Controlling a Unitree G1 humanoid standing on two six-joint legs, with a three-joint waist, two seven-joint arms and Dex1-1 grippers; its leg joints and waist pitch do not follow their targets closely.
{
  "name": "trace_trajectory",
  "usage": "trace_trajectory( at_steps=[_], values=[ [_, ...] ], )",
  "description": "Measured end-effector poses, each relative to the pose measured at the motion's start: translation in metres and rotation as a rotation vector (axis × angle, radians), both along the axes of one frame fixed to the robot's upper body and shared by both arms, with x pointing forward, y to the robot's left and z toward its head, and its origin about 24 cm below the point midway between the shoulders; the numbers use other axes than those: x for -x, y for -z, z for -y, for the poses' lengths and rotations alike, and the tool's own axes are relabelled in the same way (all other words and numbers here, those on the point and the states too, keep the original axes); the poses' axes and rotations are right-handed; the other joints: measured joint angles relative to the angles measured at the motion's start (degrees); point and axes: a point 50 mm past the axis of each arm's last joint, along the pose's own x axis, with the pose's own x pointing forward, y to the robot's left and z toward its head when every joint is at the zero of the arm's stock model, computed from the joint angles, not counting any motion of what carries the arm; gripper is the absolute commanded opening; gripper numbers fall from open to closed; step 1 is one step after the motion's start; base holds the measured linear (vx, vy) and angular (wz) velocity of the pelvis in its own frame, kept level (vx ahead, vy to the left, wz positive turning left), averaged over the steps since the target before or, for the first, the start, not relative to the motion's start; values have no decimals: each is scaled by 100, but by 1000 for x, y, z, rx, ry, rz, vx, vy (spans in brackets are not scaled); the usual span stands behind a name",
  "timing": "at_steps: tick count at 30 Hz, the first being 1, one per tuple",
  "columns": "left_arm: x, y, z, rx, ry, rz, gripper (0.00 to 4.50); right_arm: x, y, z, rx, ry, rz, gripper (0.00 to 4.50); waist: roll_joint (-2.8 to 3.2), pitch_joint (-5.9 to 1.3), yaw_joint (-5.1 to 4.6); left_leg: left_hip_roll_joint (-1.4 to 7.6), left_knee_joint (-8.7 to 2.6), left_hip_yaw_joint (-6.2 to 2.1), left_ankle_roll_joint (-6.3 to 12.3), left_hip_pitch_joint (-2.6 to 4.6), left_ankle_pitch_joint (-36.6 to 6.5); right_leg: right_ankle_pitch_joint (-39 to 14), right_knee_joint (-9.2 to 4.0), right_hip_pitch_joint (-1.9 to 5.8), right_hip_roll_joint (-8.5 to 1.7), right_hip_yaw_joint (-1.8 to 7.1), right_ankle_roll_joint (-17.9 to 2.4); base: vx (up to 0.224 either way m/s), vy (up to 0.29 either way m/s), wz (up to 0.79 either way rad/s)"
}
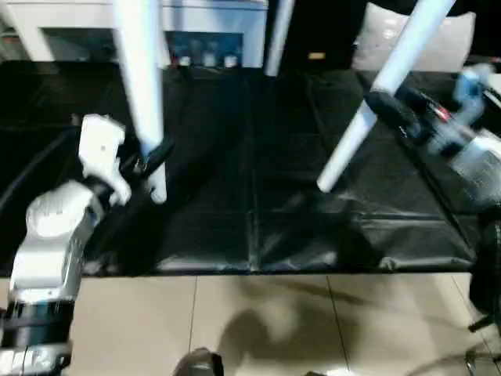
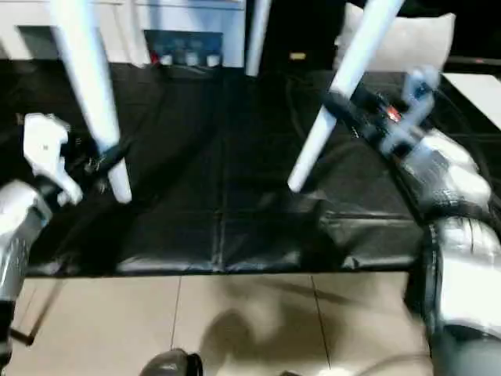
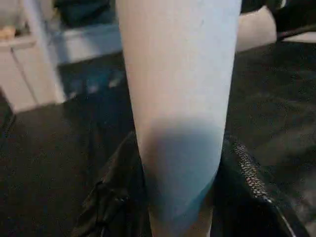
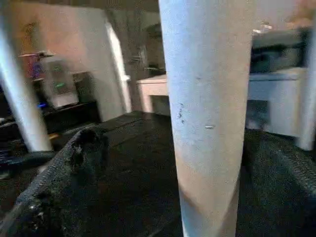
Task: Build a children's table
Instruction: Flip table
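Note:
Two white table legs hang over the black mat (image 1: 250, 157), their tops running out of the picture. My left gripper (image 1: 149, 160) is shut on the left leg (image 1: 141, 70) close to its lower end; in the left wrist view both fingers (image 3: 247, 168) press against the leg (image 3: 177, 98). The right leg (image 1: 391, 70) leans, its lower end near the mat. My right gripper (image 1: 380, 106) stands open around it, and only one finger stays apart from the leg (image 4: 207, 98). A third white leg (image 1: 278, 35) shows farther back. The table top is out of view.
A white cabinet (image 1: 211, 31) stands behind the mat. A white cushion-like thing (image 1: 446, 39) lies at the back right. Beige floor tiles (image 1: 274, 321) run along the mat's near edge, with a dark rounded object (image 1: 196, 364) at the bottom.

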Motion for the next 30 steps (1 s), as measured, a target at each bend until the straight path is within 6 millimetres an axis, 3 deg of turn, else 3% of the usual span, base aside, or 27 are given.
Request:
trace_trajectory(
  at_steps=[7,13,16,18,22,25,30],
  values=[
    [7,9,-13,-5,-45,-30,156,26,4,-12,18,-31,59,450,-12,-4,34,4,-1,1,-14,12,5,12,-2,10,0,0,-9,0,0,0],
    [7,15,-23,13,-79,-28,156,42,11,-24,44,6,70,450,-46,-15,-39,2,-23,4,-35,84,17,8,-7,56,0,12,0,0,0,0],
    [7,16,-31,-10,-87,-42,226,46,17,-30,54,51,66,450,-68,-28,-86,1,-47,6,-44,148,21,-23,-13,87,0,15,52,0,0,0],
    [10,18,-35,-22,-96,-61,234,50,27,-31,95,75,48,450,-88,-40,-124,0,-66,5,-51,201,17,-47,-29,107,0,16,92,0,0,0],
    [33,29,-44,-20,-131,-114,275,62,51,-17,102,191,-34,450,-100,-38,-211,-5,-110,12,-57,240,14,-54,-82,136,-2,20,103,0,0,0],
    [43,30,-48,-9,-146,-112,298,65,50,-8,94,256,-26,450,-135,-43,-239,-3,-120,23,-57,246,14,-51,-82,135,-2,25,99,0,0,0],
    [76,25,-64,62,-233,-48,321,91,52,-3,80,376,-7,450,-190,-73,-192,-2,-155,31,-87,265,-5,-53,-103,136,-2,26,103,0,0,0]
  ],
)
